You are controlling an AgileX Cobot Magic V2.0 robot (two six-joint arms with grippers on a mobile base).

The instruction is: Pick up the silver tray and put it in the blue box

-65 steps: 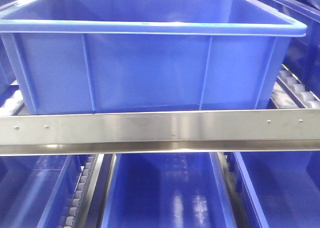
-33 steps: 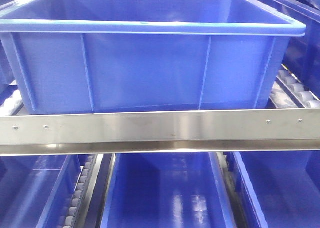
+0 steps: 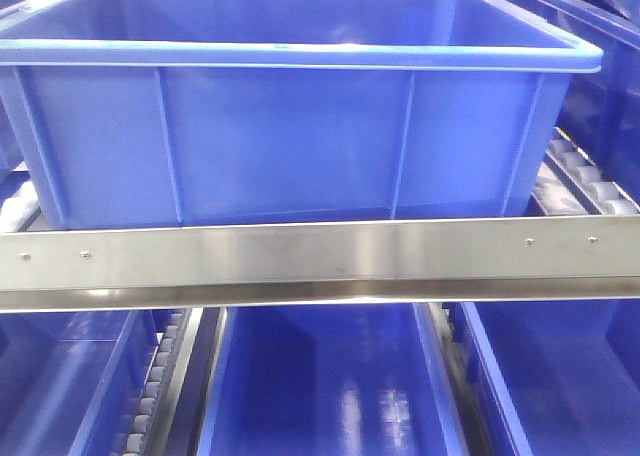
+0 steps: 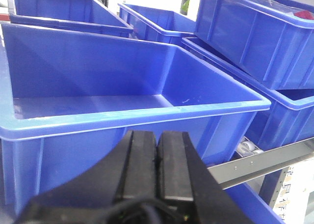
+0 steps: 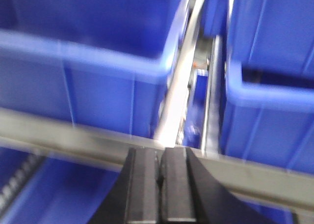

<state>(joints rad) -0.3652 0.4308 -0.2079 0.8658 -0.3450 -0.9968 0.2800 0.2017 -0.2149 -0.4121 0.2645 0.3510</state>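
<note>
The silver tray is out of view in all frames. A large blue box [image 3: 290, 126] stands on the upper shelf behind a steel rail [image 3: 320, 261]; it also shows in the left wrist view [image 4: 98, 86], and what I see of its inside is empty. My left gripper [image 4: 157, 135] is shut with nothing in it, in front of the box's near wall. My right gripper [image 5: 160, 153] is shut and empty, in front of a steel rail [image 5: 255, 180]; that view is blurred. Neither gripper shows in the front view.
More blue boxes stand on the lower shelf [image 3: 320, 386] and to the right [image 4: 255, 32], some stacked. Roller tracks [image 3: 580, 181] run beside the box. In the right wrist view a narrow gap [image 5: 196, 86] lies between two blue boxes.
The front view has shifted slightly: the blue box and the rail sit a little further left.
</note>
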